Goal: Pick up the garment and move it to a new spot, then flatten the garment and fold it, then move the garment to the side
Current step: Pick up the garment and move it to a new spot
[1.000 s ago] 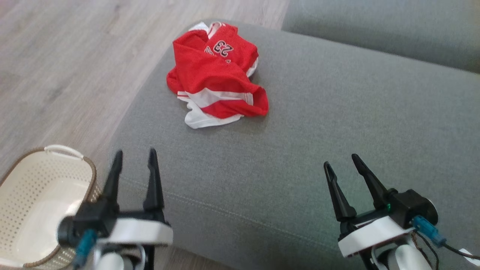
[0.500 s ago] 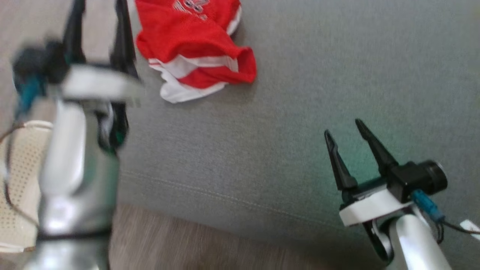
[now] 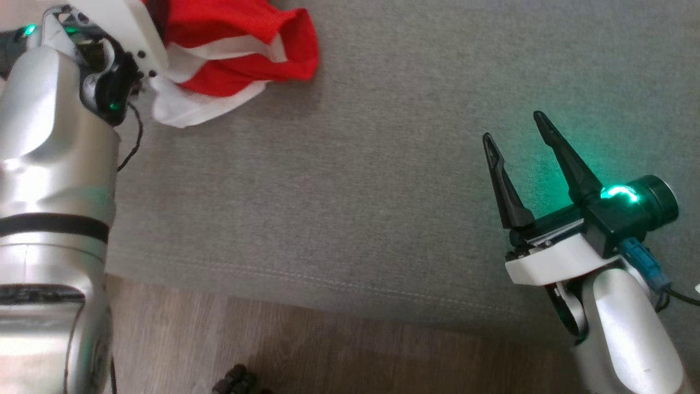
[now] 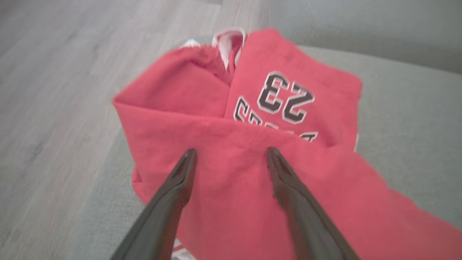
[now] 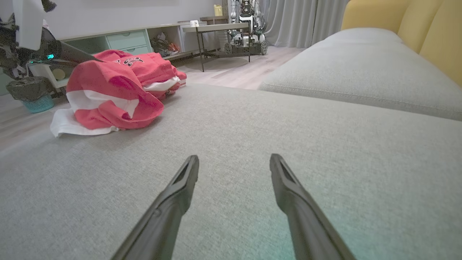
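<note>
Clearly, garment reads "23"; left end effector and right end effector gape empty.

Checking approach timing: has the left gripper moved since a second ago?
Yes. The left gripper went forward from the front edge of the cushion to the red garment, jaws open over it.

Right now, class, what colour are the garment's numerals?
Black numerals, outlined white, on the red garment; left wrist view shows them best.
</note>
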Robot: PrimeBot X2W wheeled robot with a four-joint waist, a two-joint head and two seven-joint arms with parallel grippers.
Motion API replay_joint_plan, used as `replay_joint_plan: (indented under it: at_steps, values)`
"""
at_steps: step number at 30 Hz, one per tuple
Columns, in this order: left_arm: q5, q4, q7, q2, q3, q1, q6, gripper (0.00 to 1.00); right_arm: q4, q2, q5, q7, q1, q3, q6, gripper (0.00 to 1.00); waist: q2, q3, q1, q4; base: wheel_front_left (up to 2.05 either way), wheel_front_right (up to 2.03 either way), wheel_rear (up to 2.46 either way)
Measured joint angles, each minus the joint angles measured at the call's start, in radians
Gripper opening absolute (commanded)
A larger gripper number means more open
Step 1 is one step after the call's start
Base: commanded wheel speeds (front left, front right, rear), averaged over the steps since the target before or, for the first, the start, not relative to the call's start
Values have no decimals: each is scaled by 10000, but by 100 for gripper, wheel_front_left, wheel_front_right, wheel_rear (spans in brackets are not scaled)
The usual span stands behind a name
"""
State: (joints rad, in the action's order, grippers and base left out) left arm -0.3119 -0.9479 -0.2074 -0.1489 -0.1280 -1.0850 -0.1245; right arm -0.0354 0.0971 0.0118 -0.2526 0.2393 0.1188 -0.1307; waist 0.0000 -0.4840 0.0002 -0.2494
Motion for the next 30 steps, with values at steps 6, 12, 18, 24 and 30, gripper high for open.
replay_joint_plan:
  at_steps: [6, 12, 18, 24, 30]
  values:
    - [-213, -1174, -554, -138, -602, -250, 0, 100, 46, 29, -46, 0, 95, 56, 0, 100, 0, -380, -2, 393, 0, 0, 0]
    - [-667, -1369, 13, -236, -1185, -283, 0, 0, 142, 29, -88, 0, 254, 52, 0, 100, 0, -546, -2, 513, 0, 0, 0]
    - [-1089, -1009, 2125, -453, -1774, -275, -69, 0, 142, 23, -88, 0, 394, 61, 0, 100, 0, -497, -1, 494, 0, 0, 0]
    - [-1494, -282, 3908, -966, -2447, -363, -73, 0, 12, -15, -121, 0, 360, 40, 0, 100, 0, 2, -2, 451, 0, 0, 0]
    - [-1751, 865, 4389, -1287, -3229, -764, -71, 0, -33, -171, -311, 0, 337, 190, 0, 100, 0, 718, -3, 553, 0, 0, 0]
